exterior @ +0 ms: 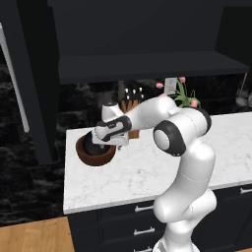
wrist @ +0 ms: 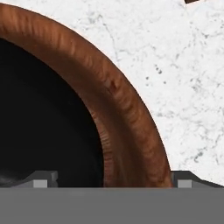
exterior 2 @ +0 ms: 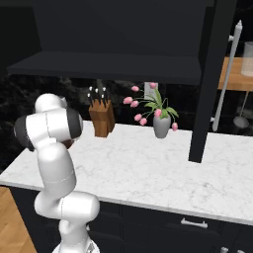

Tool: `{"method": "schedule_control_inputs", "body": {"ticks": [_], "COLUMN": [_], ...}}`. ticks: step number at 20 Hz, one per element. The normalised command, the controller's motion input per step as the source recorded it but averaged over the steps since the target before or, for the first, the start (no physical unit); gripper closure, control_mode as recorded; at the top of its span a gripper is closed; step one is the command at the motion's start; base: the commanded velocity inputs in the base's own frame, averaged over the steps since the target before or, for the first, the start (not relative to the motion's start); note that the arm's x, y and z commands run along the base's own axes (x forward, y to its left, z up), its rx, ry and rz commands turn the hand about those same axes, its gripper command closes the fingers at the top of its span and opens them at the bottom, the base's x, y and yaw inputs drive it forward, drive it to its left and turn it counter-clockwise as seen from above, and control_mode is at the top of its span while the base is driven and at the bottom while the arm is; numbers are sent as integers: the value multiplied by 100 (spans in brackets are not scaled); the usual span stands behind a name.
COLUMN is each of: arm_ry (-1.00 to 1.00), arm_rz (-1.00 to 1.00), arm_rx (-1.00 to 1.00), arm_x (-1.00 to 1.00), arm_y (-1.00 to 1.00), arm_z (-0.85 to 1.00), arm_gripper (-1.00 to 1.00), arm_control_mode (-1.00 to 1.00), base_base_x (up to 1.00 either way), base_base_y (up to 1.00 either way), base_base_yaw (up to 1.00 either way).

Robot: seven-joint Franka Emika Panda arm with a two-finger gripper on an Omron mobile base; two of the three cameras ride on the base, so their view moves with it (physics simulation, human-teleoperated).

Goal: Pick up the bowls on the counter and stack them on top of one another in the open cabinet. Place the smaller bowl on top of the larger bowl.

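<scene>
End effector (exterior: 98, 142): down at the larger bowl's rim near the worktop's left edge; the hand view shows one fingertip (wrist: 41, 179) inside the bowl and the other (wrist: 188, 179) outside, astride the wall; I cannot tell whether they press on it.
Larger bowl (exterior: 96, 155): reddish-brown, sitting on the worktop (exterior: 147, 172) near its back-left corner, partly hidden by the hand.
Smaller bowl (exterior: 92, 142): something dark shows inside the brown bowl; I cannot tell if it is the black bowl.
Open cabinet (exterior: 147, 66): dark shelf above the worktop.
Knife block (exterior 2: 101, 118): by the back wall.
Vase of pink tulips (exterior 2: 160, 123): right of the block.
</scene>
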Motion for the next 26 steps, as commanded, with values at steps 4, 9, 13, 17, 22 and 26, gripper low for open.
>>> {"method": "schedule_control_inputs", "body": {"ticks": [4, 9, 13, 17, 22, 26], "arm_ry": [1, 0, 0, 0, -3, -10], "arm_rz": [0, 0, 0, 0, -3, -17], "arm_rx": [0, 0, 0, 0, 2, 9], "arm_x": [-27, -2, 0, -1, -39, -84], "arm_y": [-3, 1, 0, 0, -19, -68], "arm_z": [-20, -8, 0, 0, 30, 91], "arm_gripper": [-100, 100, 100, 100, 100, 100], "arm_control_mode": [-100, -100, -100, -100, -100, -100], "base_base_x": [0, 0, 0, 0, 0, 0], "base_base_y": [0, 0, 0, 0, 0, 0], "base_base_yaw": [0, 0, 0, 0, 0, 0]}}
